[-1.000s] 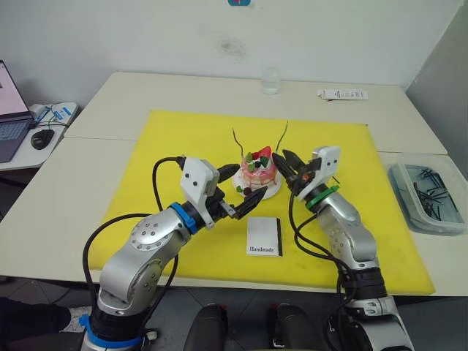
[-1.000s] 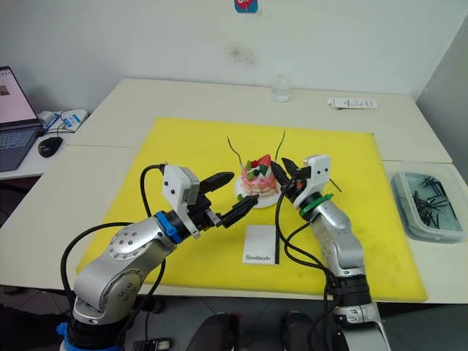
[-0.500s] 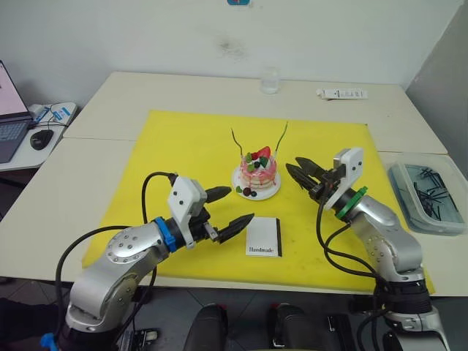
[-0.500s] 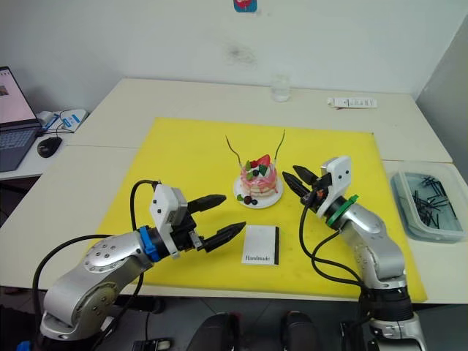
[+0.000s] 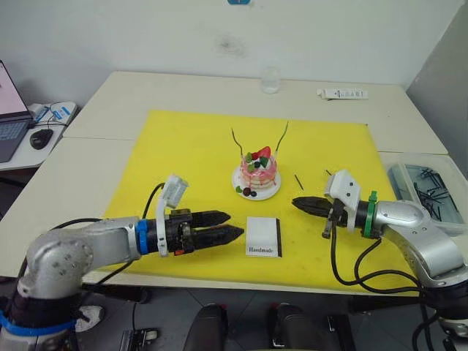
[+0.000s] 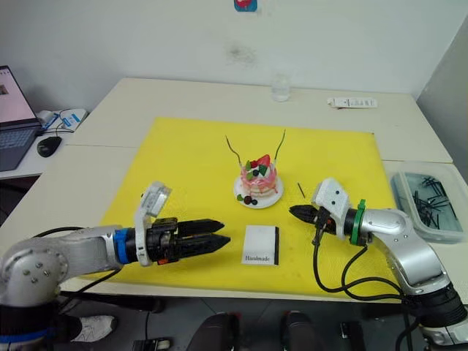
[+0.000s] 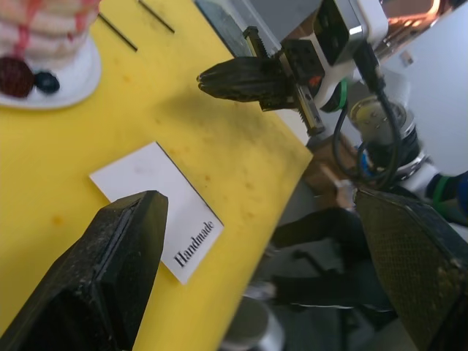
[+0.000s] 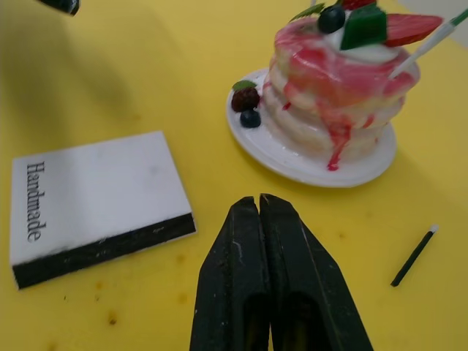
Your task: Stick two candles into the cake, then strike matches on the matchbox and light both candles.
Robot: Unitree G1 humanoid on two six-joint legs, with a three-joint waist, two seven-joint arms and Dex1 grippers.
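1. Both candles [image 5: 235, 141] already stand in the cake [image 5: 259, 172], leaning apart above the strawberry, so I judge lighting is what remains
2. The two matches [image 5: 298, 182] lie on the yellow mat [image 5: 183, 146] to the right of the cake's plate, one just beyond the other, each slanting from far-left to near-right
3. The right gripper [image 5: 297, 202] hovers low over the mat with its fingers pressed together and empty, pointing left; the matches lie just beyond its tip on the far side, so this arm is plainly the nearer one
4. The matchbox [image 5: 264, 236] lies flat near the mat's near edge, between the two grippers, black strip along its right side
5. The left gripper [image 5: 235, 226] is level and pointing right at the matchbox, fingers wide apart and holding nothing, close to the box's left edge
6. Bare mat surrounds the matches; the plate rim to their left and the right gripper are close by, and a plastic tray [image 5: 431, 196] sits well off to the right
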